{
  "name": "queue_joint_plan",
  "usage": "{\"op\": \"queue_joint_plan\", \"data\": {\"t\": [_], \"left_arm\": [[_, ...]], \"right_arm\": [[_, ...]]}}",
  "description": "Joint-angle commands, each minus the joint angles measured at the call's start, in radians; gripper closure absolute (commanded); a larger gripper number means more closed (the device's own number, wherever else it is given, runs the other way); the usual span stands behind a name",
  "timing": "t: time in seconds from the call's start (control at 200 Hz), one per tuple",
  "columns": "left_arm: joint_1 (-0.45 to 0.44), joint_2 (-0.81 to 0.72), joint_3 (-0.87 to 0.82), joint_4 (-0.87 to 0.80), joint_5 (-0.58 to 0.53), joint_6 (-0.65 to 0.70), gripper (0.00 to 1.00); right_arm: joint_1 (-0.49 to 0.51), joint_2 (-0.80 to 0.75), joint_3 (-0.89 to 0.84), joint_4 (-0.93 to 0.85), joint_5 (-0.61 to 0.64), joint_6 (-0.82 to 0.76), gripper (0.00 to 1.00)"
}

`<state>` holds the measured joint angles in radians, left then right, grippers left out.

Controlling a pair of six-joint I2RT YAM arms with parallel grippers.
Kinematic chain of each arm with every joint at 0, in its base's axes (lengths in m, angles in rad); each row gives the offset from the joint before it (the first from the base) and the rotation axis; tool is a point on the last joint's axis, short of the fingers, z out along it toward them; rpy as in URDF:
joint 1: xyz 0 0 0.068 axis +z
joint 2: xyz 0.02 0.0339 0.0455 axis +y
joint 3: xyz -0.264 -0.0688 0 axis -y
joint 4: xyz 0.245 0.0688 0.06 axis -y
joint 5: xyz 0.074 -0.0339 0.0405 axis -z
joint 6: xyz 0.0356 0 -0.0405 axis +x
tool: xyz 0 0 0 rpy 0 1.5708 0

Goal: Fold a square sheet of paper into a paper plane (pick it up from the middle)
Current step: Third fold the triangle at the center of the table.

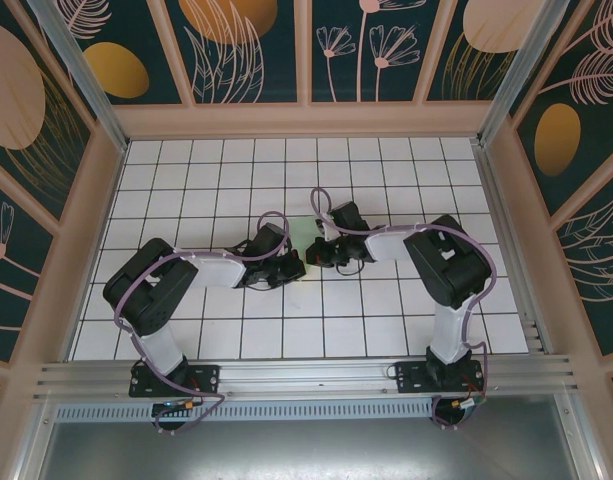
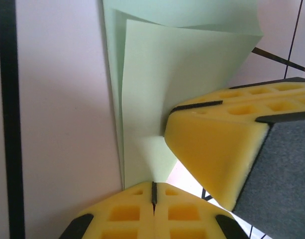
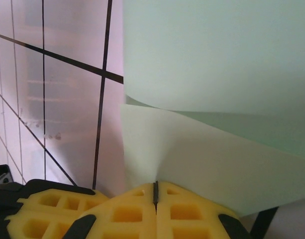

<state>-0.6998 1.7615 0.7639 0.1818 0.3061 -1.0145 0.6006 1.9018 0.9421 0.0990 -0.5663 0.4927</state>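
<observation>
The pale mint-green sheet of paper (image 1: 304,233) lies at my two grippers on the middle of the tiled table, doubled over into layers (image 2: 182,74). My left gripper (image 2: 153,195) is shut on its near edge, and the paper (image 3: 217,69) stretches away from the pinch along the table. My right gripper (image 3: 155,191) is shut on the same edge right beside it. Its yellow fingers (image 2: 217,149) press in from the right in the left wrist view. From above, the left gripper (image 1: 292,266) and right gripper (image 1: 316,250) almost touch. Whether the folded paper has a plane's shape I cannot tell.
The white gridded table (image 1: 236,170) is walled by wooden panels (image 1: 306,120) at the back and sides. An aluminium rail (image 1: 306,375) carrying both arm bases runs along the near edge. Purple cables loop over each arm.
</observation>
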Motion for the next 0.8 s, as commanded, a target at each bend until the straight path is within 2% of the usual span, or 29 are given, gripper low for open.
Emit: {"op": "queue_joint_plan", "data": {"t": [0.0,0.195,0.5,0.681,0.796], "left_arm": [[-0.002,0.021,-0.031,-0.116,-0.054,0.017,1.00],[-0.002,0.014,-0.049,-0.165,-0.053,0.024,1.00],[-0.002,0.014,-0.058,-0.186,-0.051,0.031,1.00],[-0.003,0.013,-0.030,-0.191,-0.057,0.060,1.00],[-0.001,0.004,0.005,-0.229,-0.086,0.128,1.00]], "right_arm": [[-0.019,0.039,-0.013,-0.025,0.016,-0.046,0.97],[-0.048,0.071,0.027,-0.037,0.026,-0.073,0.97],[-0.210,0.094,0.084,-0.051,0.063,-0.092,0.97],[-0.240,0.017,0.106,-0.091,0.107,-0.106,0.97],[-0.230,-0.060,0.069,-0.089,0.102,-0.096,0.97]]}}
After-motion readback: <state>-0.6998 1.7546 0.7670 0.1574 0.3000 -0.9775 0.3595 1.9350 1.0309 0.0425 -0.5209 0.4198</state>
